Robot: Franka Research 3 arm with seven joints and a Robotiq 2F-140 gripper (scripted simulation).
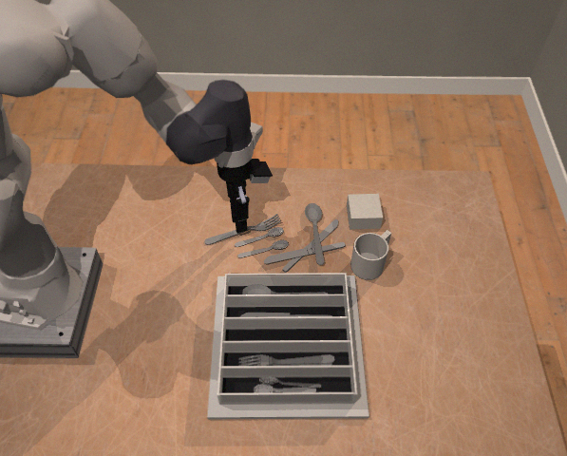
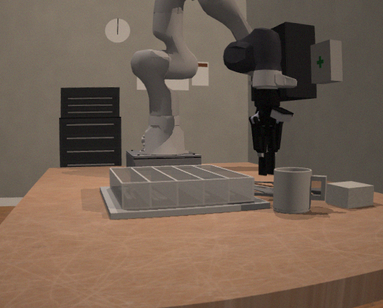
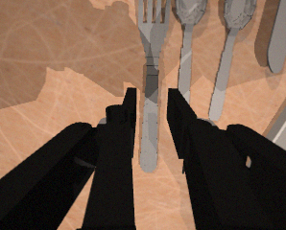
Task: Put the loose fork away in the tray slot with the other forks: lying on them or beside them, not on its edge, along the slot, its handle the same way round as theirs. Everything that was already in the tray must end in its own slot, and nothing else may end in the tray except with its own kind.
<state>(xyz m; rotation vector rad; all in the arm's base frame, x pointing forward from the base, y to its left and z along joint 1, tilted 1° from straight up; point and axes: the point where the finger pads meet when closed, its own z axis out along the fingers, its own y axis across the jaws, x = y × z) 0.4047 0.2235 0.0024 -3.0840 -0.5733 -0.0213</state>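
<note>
The loose fork (image 1: 221, 237) (image 3: 150, 62) lies flat on the table behind the tray, tines pointing right in the top view. My gripper (image 1: 241, 228) (image 2: 265, 172) (image 3: 152, 103) is down at the table and straddles the fork's handle. Its fingers stand narrowly apart, with a small gap on each side of the handle. The tray (image 1: 215, 343) (image 2: 181, 194) has five slots. The other forks (image 1: 283, 359) lie in the fourth slot from the back, tines left and handles right.
Two small spoons (image 1: 261, 237) (image 1: 264, 249) lie right beside the fork, then a large spoon (image 1: 314, 230) across two knives (image 1: 303, 253). A mug (image 1: 368, 255) (image 2: 291, 190) and a block (image 1: 365, 211) (image 2: 349, 194) stand to the right. The tray's other slots hold spoons and a knife.
</note>
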